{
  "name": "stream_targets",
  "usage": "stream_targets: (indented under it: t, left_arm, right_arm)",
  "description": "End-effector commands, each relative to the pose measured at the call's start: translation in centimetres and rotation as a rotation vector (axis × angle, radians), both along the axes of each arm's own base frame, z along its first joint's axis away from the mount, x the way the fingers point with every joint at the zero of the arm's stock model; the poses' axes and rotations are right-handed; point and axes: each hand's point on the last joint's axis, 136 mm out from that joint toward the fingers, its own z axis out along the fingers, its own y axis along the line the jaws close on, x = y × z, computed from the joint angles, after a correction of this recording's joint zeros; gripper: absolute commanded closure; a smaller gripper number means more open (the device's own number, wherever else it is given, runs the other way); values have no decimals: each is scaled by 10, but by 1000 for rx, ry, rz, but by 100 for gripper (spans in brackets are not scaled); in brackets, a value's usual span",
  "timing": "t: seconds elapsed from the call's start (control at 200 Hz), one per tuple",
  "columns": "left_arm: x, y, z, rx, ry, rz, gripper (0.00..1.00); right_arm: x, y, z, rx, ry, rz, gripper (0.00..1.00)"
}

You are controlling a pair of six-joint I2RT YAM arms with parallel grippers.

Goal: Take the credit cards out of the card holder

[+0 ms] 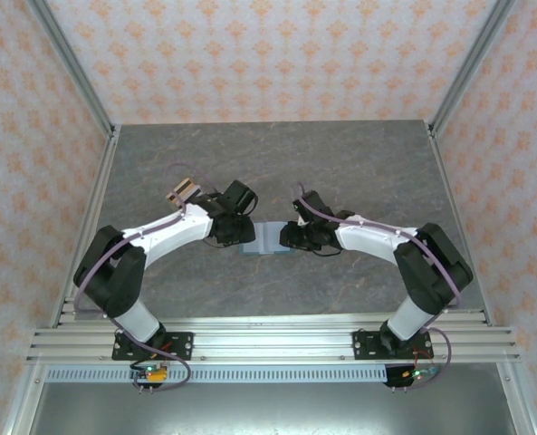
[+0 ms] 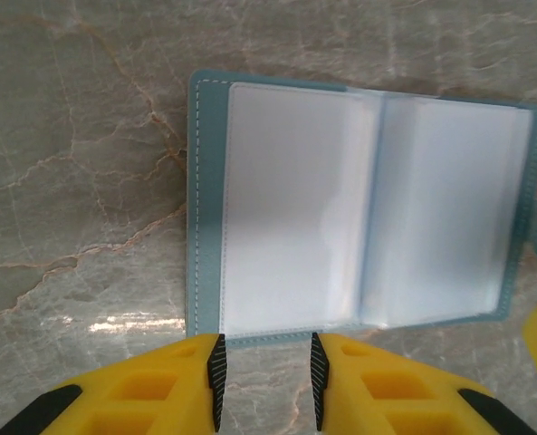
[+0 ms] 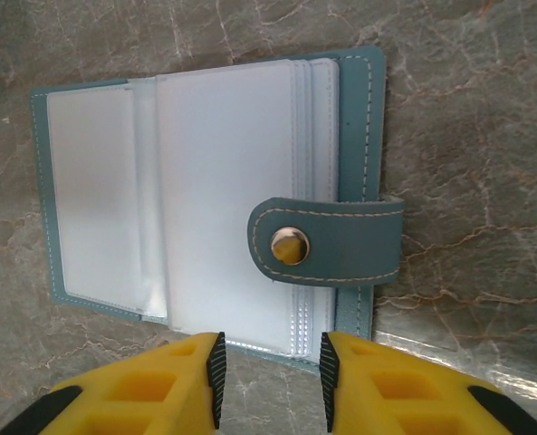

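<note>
Grey-veined stone for a counter [image 1: 359,163], boxed in by orange-patterned walls [image 1: 268,54]. Nearest, along the metal rail [image 1: 268,337], bolted side by side: left arm [image 1: 159,234] and right arm [image 1: 386,237], both bent inward toward the middle.

Farther in, found the left pincer [image 2: 266,381] with its yellow jaws parted by a narrow gap. Held nothing between them, with the tips just at the near edge of the card holder [image 2: 359,208]. Found the right pincer [image 3: 270,381] much the same: jaws a little apart, gripping nothing visible, tips right by the holder's opposite edge. Could not tell whether either tip actually touched the teal border.

Beyond the tips, lay spread open and flat at mid-counter, between the two pincers: teal cover down, pale clear sleeves [image 3: 223,181] up. Had the closing tab [image 3: 327,240] folded across the pages, brass snap [image 3: 289,246] showing.

Could not tell whether the sleeves held the credit cards: looked whitish and glossy throughout. Judged cards already drawn out, so well along, perhaps done: holder opened, cards in a pile behind the left arm. Probably called for one pincer to pin the cover and the other to pinch a card's edge and slide it free.
</note>
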Motion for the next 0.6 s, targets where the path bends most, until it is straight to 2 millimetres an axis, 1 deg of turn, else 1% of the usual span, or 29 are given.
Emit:
stream_targets:
  t: [0.0,0.135,0.315,0.455,0.596]
  left_arm:
    - [8,-4,-4,16,-6,39,68]
    - [11,-6,-14,28,17,40,68]
    - [12,-8,-22,39,38,37,67]
    - [9,-6,-32,56,71,55,67]
    - [7,-5,-38,62,88,62,67]
  right_arm:
    - [4,4,1,-6,0,-15,65]
    - [4,6,-4,-9,15,-14,63]
    - [7,6,-5,-25,13,-13,61]
    - [8,8,-5,-22,10,-8,60]
    - [9,8,-7,-24,10,-3,60]
